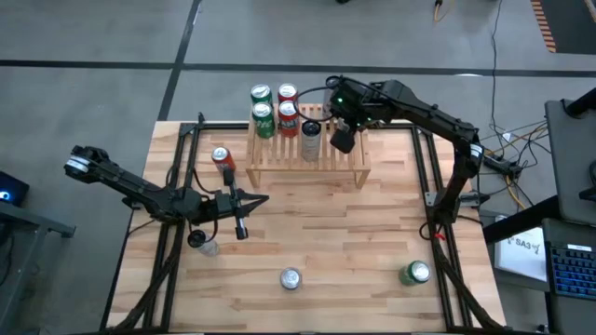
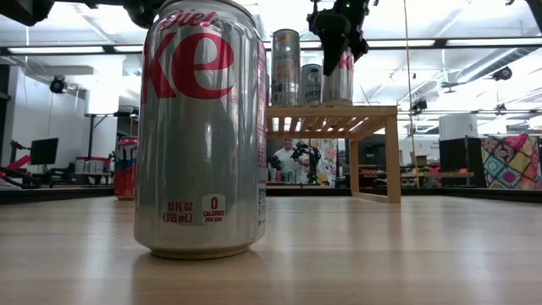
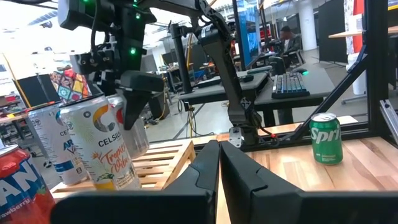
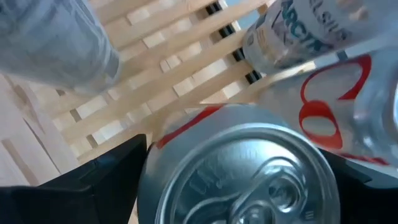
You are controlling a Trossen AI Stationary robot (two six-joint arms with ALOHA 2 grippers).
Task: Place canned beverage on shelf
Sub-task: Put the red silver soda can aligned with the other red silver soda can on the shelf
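The light-wood slatted shelf (image 1: 312, 158) stands at the table's far edge, with several cans standing upright on its left half (image 1: 275, 110). My right gripper (image 1: 342, 138) hangs open above the shelf. Its fingers stand on either side of the top of a silver and red can (image 4: 239, 168), which stands upright on the slats (image 2: 341, 80). My left gripper (image 1: 250, 207) is shut on nothing, held level over the table's left middle, and its fingers (image 3: 217, 168) point toward the right arm's base.
Loose cans stand on the table: a red one (image 1: 222, 160) left of the shelf, a silver Diet Coke (image 1: 291, 277) at the near edge, and a green Sprite (image 1: 415, 273) at the near right. The shelf's right half (image 1: 349, 166) holds the can between my right gripper's fingers.
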